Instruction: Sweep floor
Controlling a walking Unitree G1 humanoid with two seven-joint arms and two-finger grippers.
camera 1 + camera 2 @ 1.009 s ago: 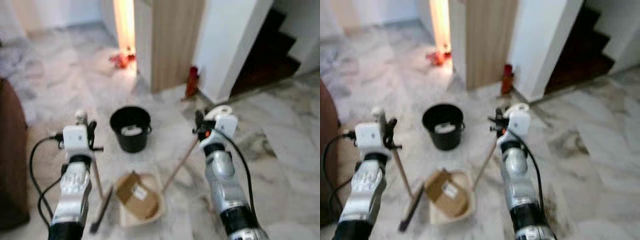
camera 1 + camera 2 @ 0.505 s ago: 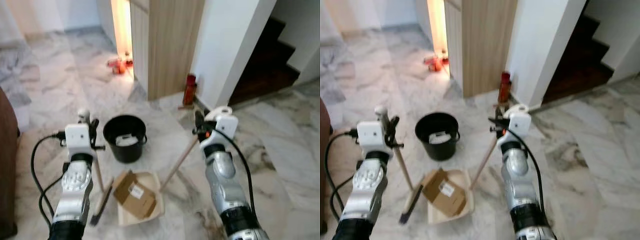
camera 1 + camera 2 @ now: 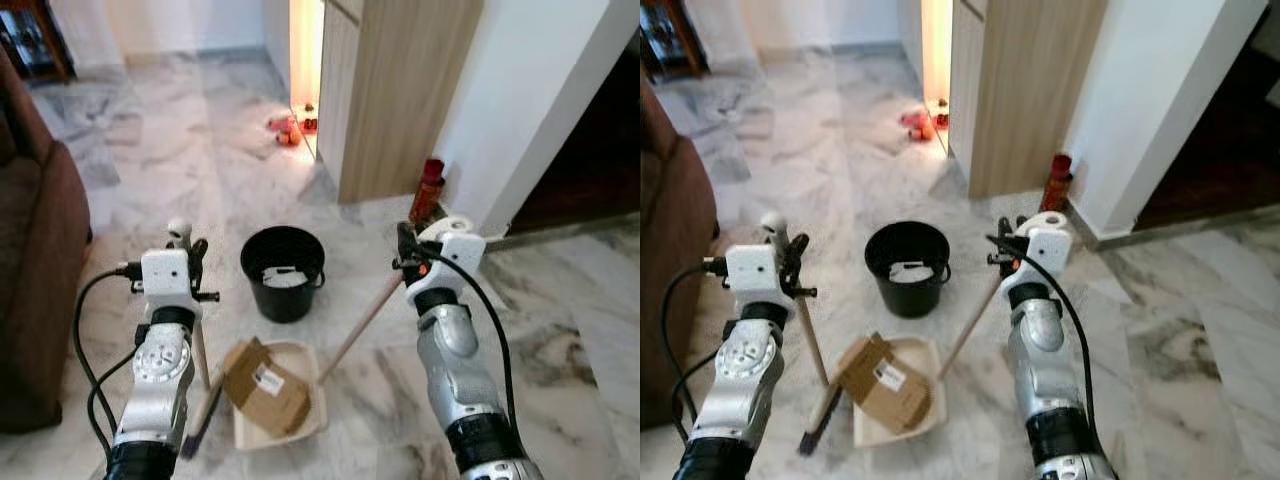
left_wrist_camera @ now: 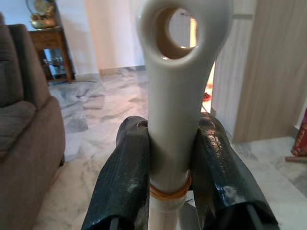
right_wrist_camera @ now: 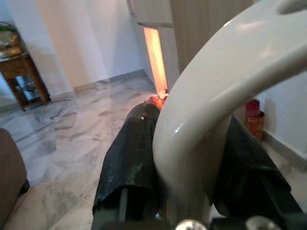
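**A:** Wide look first: pale marble floor [image 3: 560,330] all around, a brown sofa [image 3: 35,260] along the robot's left, a wood-panelled cabinet [image 3: 395,90] ahead and a white wall [image 3: 530,100] to its right.

**B:** And down the middle, a black bucket [image 3: 284,272] stands upright on the floor with something pale in the bottom of it.

**A:** Just nearer the robot than the bucket lies the cream dustpan [image 3: 300,420], flat on the marble, with a flattened cardboard box [image 3: 265,385] resting in it and hanging over its left edge.

**B:** Right arm now. The right gripper [image 5: 187,158] is clamped tight on the dustpan's curved white handle [image 5: 216,91], black fingers [image 5: 129,158] pressed on both sides. From there its long wooden pole [image 3: 362,322] slants down to the pan.

**A:** Over to the left gripper [image 4: 172,163]: closed around the white, ring-topped end of the broom [image 4: 175,86], which stands nearly upright. Its wooden stick [image 3: 199,350] drops to the dark brush head [image 3: 818,425], which sits on the floor just beside the dustpan's left side.

**B:** Smaller bits: a red bottle [image 3: 430,185] stands at the foot of the cabinet's corner, and some small red and orange things [image 3: 290,125] lie on the floor in the bright doorway beyond.
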